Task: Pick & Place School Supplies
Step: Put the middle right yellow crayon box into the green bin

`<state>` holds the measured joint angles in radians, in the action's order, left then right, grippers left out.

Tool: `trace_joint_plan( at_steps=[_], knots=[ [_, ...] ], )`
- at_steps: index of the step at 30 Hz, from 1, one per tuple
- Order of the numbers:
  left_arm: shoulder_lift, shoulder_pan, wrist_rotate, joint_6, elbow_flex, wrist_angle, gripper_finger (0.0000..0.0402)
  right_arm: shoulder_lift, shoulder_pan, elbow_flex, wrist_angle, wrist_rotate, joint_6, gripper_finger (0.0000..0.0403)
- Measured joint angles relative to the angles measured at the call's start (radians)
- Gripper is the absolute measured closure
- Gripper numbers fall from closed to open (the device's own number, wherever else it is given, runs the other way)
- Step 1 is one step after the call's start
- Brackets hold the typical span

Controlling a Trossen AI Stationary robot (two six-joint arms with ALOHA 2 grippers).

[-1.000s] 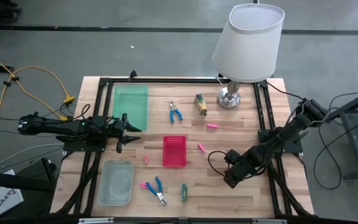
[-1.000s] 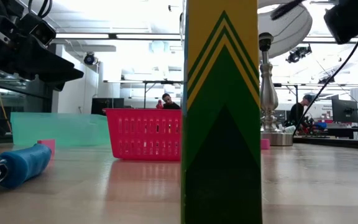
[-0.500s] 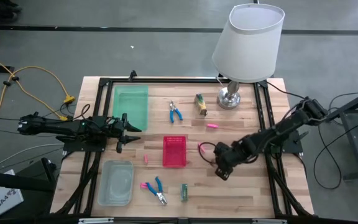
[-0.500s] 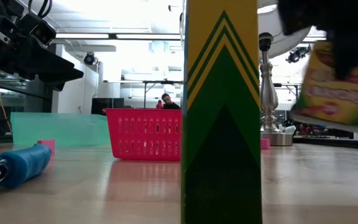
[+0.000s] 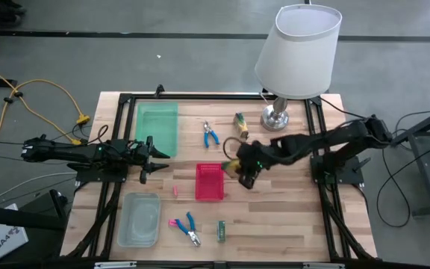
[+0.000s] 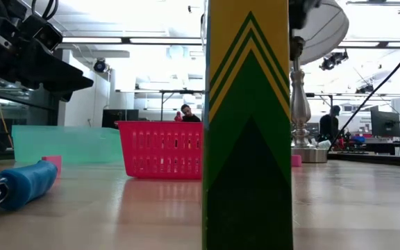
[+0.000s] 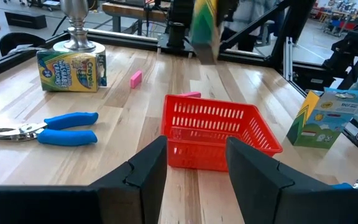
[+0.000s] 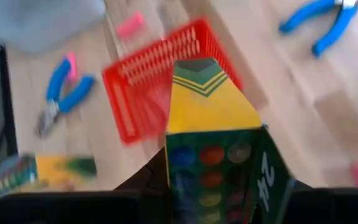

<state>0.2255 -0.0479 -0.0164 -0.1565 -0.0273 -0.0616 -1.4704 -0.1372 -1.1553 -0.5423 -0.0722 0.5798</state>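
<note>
My right gripper (image 5: 240, 169) is shut on a green-and-yellow box (image 8: 213, 127) and hovers just right of the red mesh basket (image 5: 209, 181). In the left wrist view that box (image 7: 204, 26) hangs in the air beyond the basket (image 7: 213, 127). My left gripper (image 5: 149, 158) waits open at the table's left, between tray and bin. A second box (image 5: 240, 125) stands near the lamp, a third box (image 5: 221, 230) near the near edge. Blue-handled tools (image 5: 210, 134) lie flat. Pink blocks (image 5: 254, 150), (image 5: 175, 190) lie on the wood. My right gripper pinches the box between its two fingers (image 8: 148, 180), which sit on either side of the box's plain end (image 8: 216, 183). The chevron-printed end (image 8: 197, 78) points away from the gripper. The box is lifted clear of the table, hanging below the gripper.
A flat green tray (image 5: 157, 127) lies at the far left and a clear bin (image 5: 139, 219) at the near left. A lamp (image 5: 297, 56) stands at the far right corner. Bare wood (image 5: 290, 217) lies right of the basket. People stand in the room beyond the table.
My right gripper has carried the box from the near right part of the table toward the left and far side, ending beside the red basket's right edge. The box has stayed in the air throughout. Nothing else has shifted.
</note>
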Motion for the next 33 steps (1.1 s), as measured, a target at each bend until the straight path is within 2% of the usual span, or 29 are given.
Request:
trace_joint_plan(
  at_steps=[7,17,27,33],
  knots=[
    [0.0,0.0,0.0,0.0,0.0,0.0,0.0243,0.0,0.068,0.0,0.113,0.003,-0.096,0.0312],
    [0.0,0.0,0.0,0.0,0.0,0.0,0.0243,0.0,0.074,0.0,0.22,0.002,-0.14,0.0311],
    [0.0,-0.001,0.001,-0.002,0.0,-0.065,0.0243,0.0,0.074,0.0,0.234,0.001,-0.14,0.0311],
    [0.0,-0.002,0.014,-0.068,0.0,-0.125,0.0243,0.0,0.074,0.0,0.237,-0.007,-0.14,0.0311]
  ],
)
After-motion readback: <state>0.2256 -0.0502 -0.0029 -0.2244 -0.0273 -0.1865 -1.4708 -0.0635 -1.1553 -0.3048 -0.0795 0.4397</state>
